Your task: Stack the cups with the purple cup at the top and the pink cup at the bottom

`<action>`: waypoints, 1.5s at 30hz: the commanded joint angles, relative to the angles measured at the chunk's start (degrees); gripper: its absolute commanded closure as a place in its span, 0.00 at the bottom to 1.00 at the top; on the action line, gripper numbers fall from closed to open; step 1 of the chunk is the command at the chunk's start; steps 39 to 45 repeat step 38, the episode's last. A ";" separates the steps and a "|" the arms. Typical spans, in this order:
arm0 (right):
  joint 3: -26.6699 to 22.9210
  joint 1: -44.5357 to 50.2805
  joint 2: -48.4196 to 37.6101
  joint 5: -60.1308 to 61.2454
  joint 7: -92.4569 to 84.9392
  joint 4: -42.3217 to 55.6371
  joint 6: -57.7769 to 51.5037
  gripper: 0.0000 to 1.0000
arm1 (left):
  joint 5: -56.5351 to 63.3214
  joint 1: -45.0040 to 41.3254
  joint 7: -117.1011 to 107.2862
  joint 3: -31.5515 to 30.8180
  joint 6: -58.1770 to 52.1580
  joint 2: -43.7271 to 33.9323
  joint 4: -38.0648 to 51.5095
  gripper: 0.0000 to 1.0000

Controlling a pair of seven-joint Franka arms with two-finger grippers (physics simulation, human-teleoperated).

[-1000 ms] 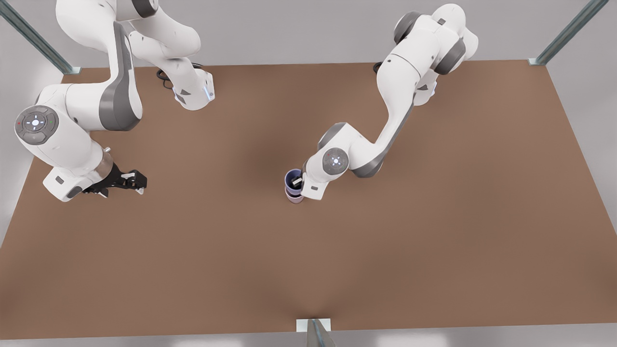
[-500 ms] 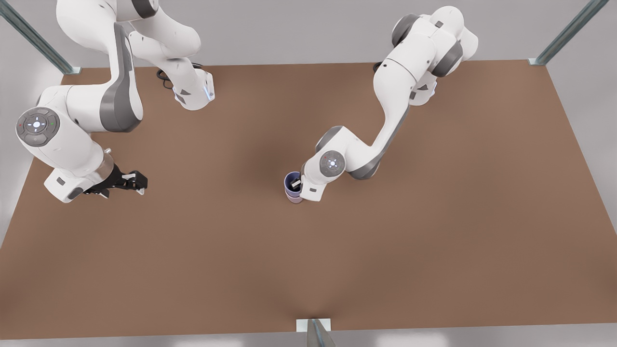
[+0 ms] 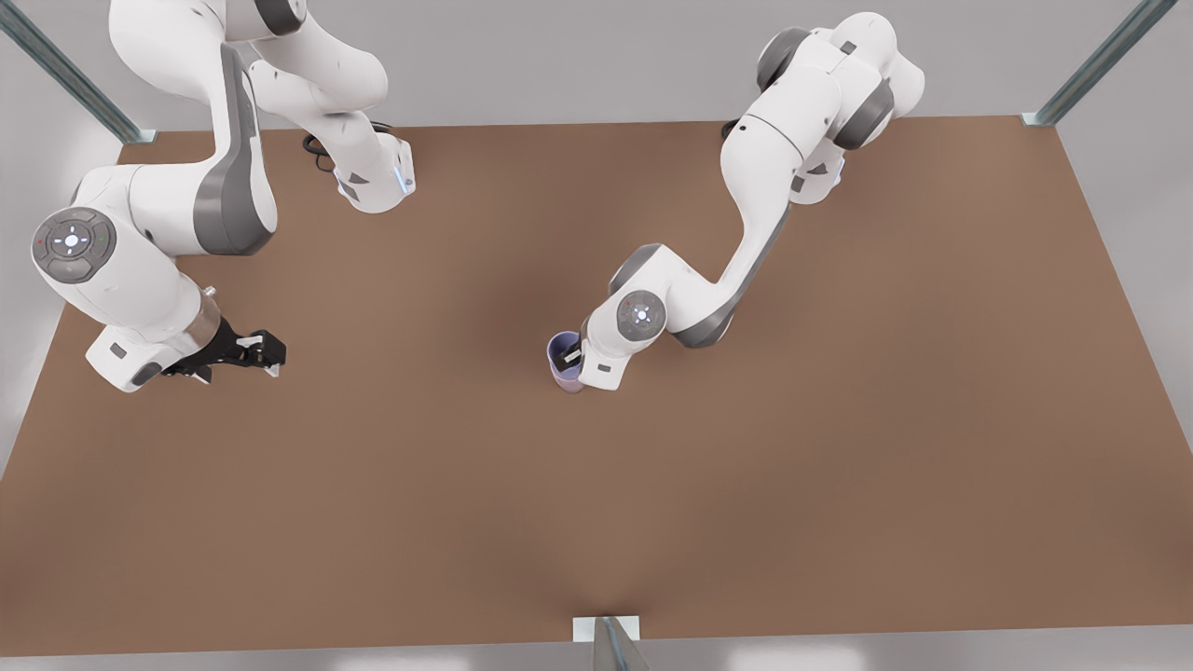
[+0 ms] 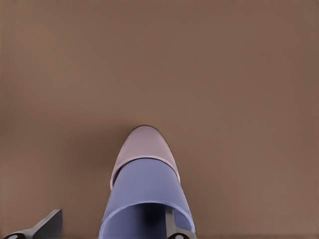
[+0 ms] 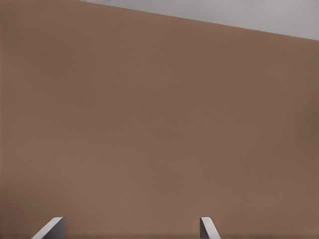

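The purple cup [image 3: 560, 365] sits nested in the pink cup [image 3: 569, 386] near the table's middle. In the left wrist view, the purple cup [image 4: 144, 186] covers most of the pink cup [image 4: 145, 144], which shows beyond it. My left gripper [image 3: 575, 357] is open at the stack. One finger [image 4: 172, 230] is inside the purple cup by its wall and the other finger [image 4: 47, 226] stands clear outside it. My right gripper [image 3: 266, 354] waits open over bare table at the front view's left, with nothing between its fingers [image 5: 52, 226].
The brown table [image 3: 839, 419] has metal frame posts at its back corners [image 3: 1044, 116] and a bracket at the front edge [image 3: 606, 634]. Both arm bases stand along the back edge.
The left gripper lowered the purple cup deeper into the pink cup, so less pink shows. The right arm has not moved.
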 commanded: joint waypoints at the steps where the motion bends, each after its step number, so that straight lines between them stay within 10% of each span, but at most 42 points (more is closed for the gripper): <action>1: 0.02 0.01 -0.06 0.04 -0.07 0.08 0.00 0.00 | 0.11 -0.01 -0.31 -0.02 -0.25 -0.19 0.03 0.00; 13: 0.02 0.01 0.29 0.04 0.01 0.43 0.00 0.00 | 0.20 0.69 -0.23 0.68 -1.83 -2.74 0.38 0.00; 19: 0.02 0.01 0.38 0.04 0.01 0.43 0.00 0.00 | 11.61 20.82 43.94 13.95 -32.50 -16.81 13.83 0.00; 23: 0.02 0.01 0.29 0.04 0.01 0.43 0.00 0.00 | 16.55 22.58 63.93 14.31 -29.86 -32.45 -8.85 0.00; 45: 0.02 0.01 0.73 0.04 0.01 0.69 0.09 0.00 | 16.02 23.11 64.02 14.31 -30.92 -28.41 -7.44 0.00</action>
